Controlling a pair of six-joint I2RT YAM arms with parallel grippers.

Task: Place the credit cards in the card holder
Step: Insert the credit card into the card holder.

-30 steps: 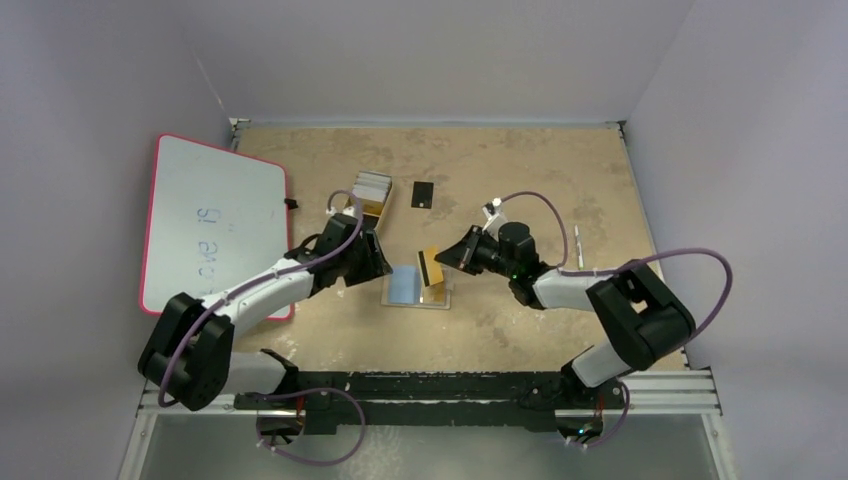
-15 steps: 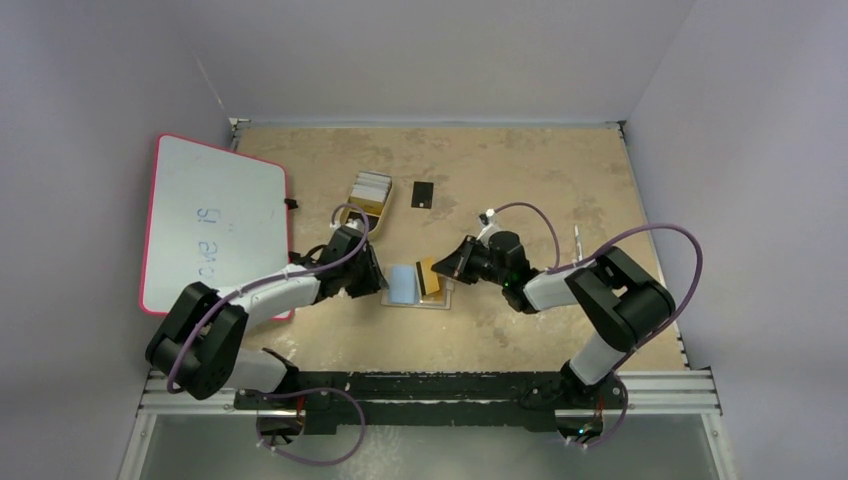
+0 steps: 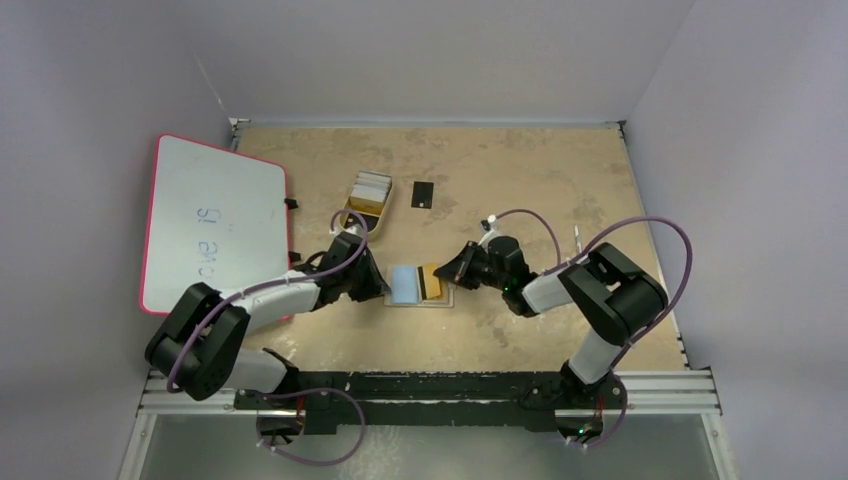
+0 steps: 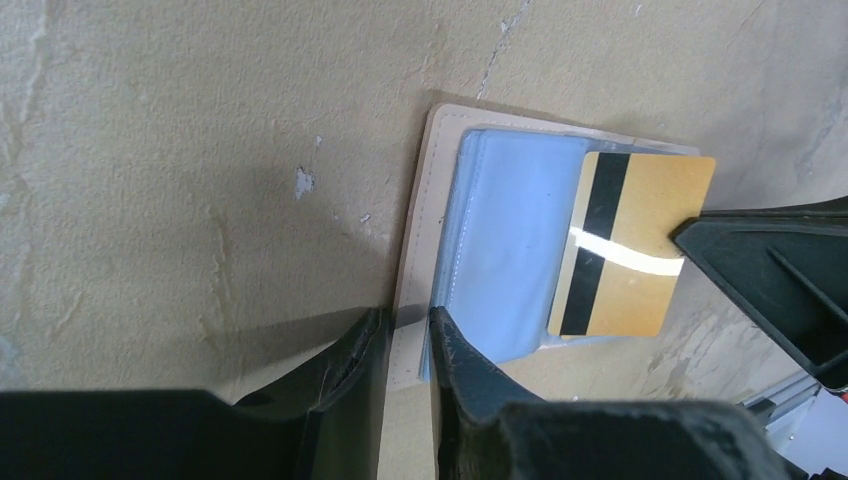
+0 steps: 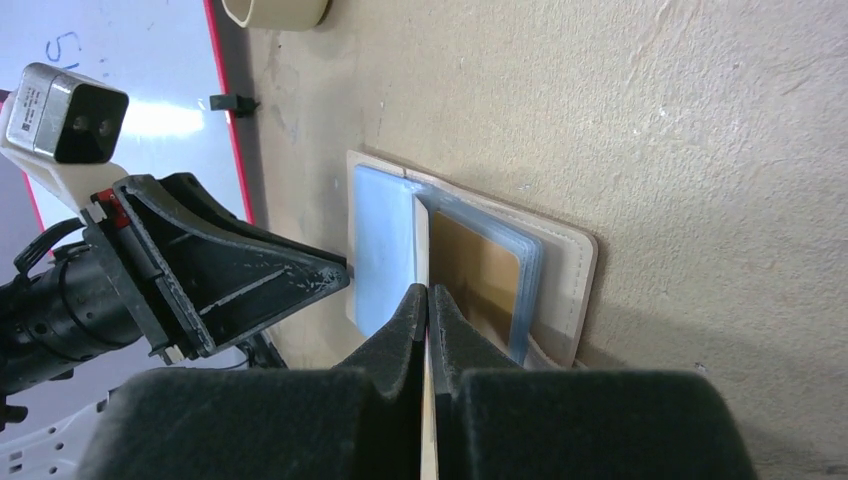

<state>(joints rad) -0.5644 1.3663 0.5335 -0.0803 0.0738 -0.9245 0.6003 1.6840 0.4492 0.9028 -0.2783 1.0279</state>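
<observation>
Card holder point(image 3: 405, 285): laid open on the counter point(image 3: 520, 180) between the two arms, blue-grey pockets facing up.
Left arm: stretched low across the counter toward the card holder; the left tool point(image 3: 384, 288) is closed down on its tan left edge.
Right arm: folded low, wrist pointed leftward; the right tool point(image 3: 449, 276) is pinched tight on the orange-gold card point(image 3: 431, 281), held over the right-hand pockets.
Left wrist view: the card's black stripe is shown; the tan edge is seen between the fingers point(image 4: 462, 372).
Right wrist view: the card is seen edge-on; whether it is inside a pocket cannot be told.
Top view only: pale cards point(image 3: 371, 184) are stacked in the yellow tray point(image 3: 368, 210), with the black card point(image 3: 423, 195) near it.
</observation>
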